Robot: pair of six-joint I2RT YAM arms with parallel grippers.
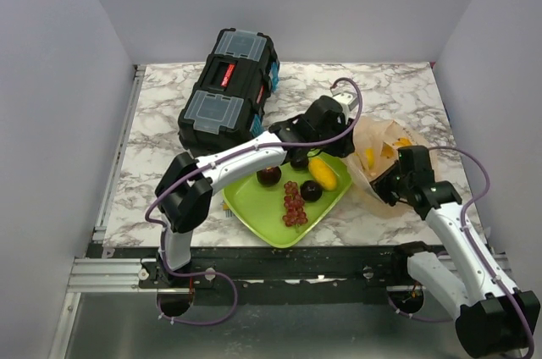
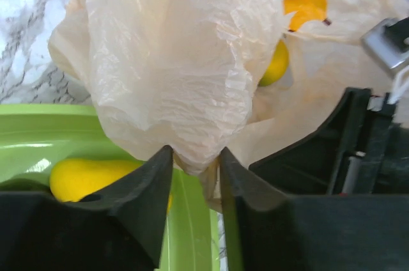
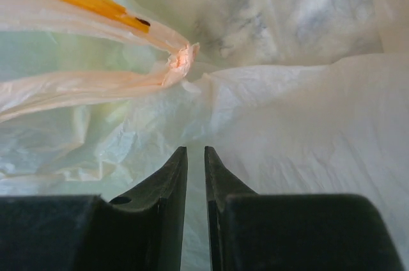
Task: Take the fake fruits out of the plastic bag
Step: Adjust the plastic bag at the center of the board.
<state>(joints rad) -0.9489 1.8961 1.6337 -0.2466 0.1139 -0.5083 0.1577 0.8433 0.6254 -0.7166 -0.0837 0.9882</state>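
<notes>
Left gripper (image 2: 195,154) is pinching a bunched fold of the plastic bag (image 2: 172,60), just beside the far right corner of the green tray (image 1: 254,211). Right gripper (image 3: 196,151) is at the bag's near edge, jaws nearly pressed together with thin bag film in the slit. 1 yellow fruit (image 2: 276,63) shows inside the bag. On the tray: grape bunch (image 1: 292,204), 3 maroon fruits (image 1: 269,176), 1 yellow oval (image 1: 322,173).

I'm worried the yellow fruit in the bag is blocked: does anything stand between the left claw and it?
Yes, the plastic bag itself. The left claw pinches a bulging fold of it, and the yellow fruit sits beyond that fold, partly tucked under crinkled film. Nothing else visible intervenes.
</notes>
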